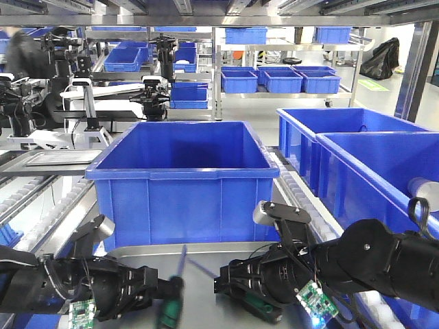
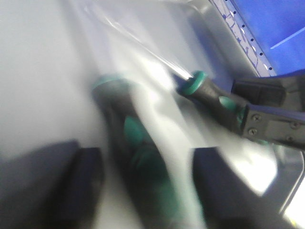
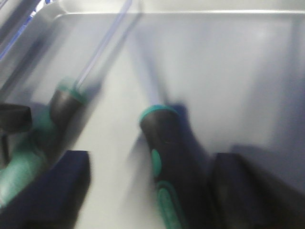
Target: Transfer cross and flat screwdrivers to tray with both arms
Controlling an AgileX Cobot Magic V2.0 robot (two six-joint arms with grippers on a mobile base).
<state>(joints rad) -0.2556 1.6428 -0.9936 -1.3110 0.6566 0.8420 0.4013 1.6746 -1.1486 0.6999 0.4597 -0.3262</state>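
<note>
Front-facing view: both screwdrivers lie over the tray (image 1: 206, 257), shafts pointing away toward the blue bin (image 1: 182, 178). Left fingers (image 1: 147, 284) and right fingers (image 1: 230, 281), arms low, straddle the left screwdriver (image 1: 169, 301) and right screwdriver (image 3: 169, 157) handles, spread, not clamped.

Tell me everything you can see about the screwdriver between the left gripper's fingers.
The screwdriver has a chunky black handle with green inlays and a green collar, then a thin silver shaft. In the left wrist view it lies between the two fingers of the left gripper, with a gap on each side, over the grey metal tray. The picture is blurred, so contact with the tray is unclear. In the front view its shaft points up and away. The other screwdriver lies close by, apart from it.
</note>
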